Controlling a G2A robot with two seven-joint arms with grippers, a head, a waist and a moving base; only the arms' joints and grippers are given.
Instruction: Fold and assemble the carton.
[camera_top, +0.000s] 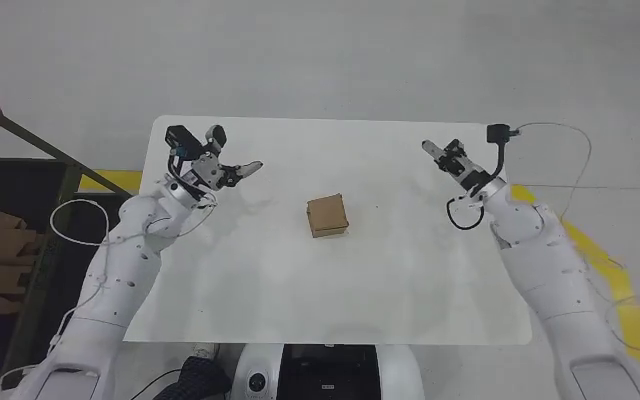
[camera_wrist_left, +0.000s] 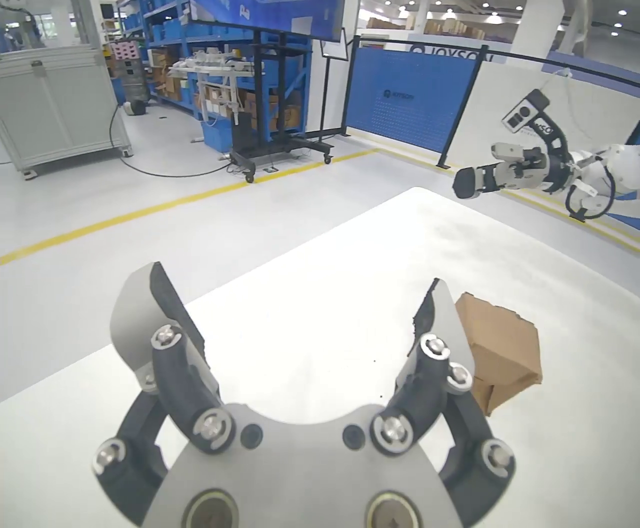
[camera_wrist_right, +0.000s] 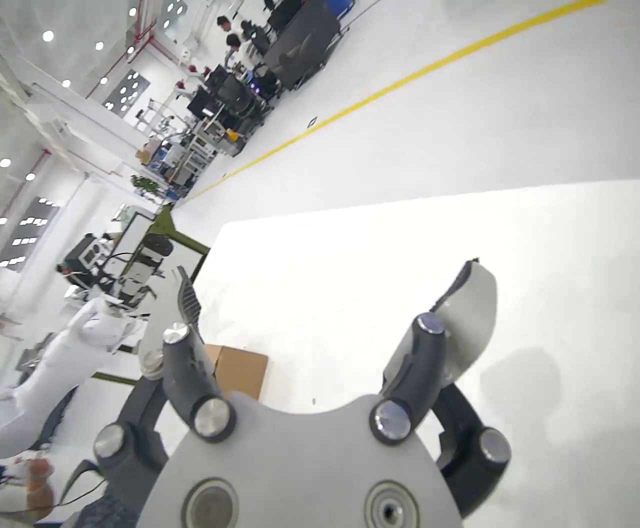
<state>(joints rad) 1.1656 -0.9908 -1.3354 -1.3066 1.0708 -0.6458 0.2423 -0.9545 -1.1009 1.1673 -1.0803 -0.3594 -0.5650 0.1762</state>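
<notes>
A small brown carton (camera_top: 327, 215) stands folded into a closed box near the middle of the white table (camera_top: 400, 290). In the left wrist view the carton (camera_wrist_left: 505, 350) lies just past one fingertip; in the right wrist view the carton (camera_wrist_right: 240, 370) peeks out behind a finger. My left gripper (camera_top: 238, 172) hovers open over the table's far left part, apart from the carton. My right gripper (camera_top: 438, 150) hovers open over the far right part, also well away from it. Both the left gripper (camera_wrist_left: 295, 285) and the right gripper (camera_wrist_right: 325, 280) hold nothing.
The table's rounded far corners and edges lie close to both grippers. A dark rack with brown boxes (camera_top: 15, 250) stands off the table's left side. Yellow floor lines (camera_top: 590, 250) run beside the table. The other arm's gripper (camera_wrist_left: 470, 182) shows across the table.
</notes>
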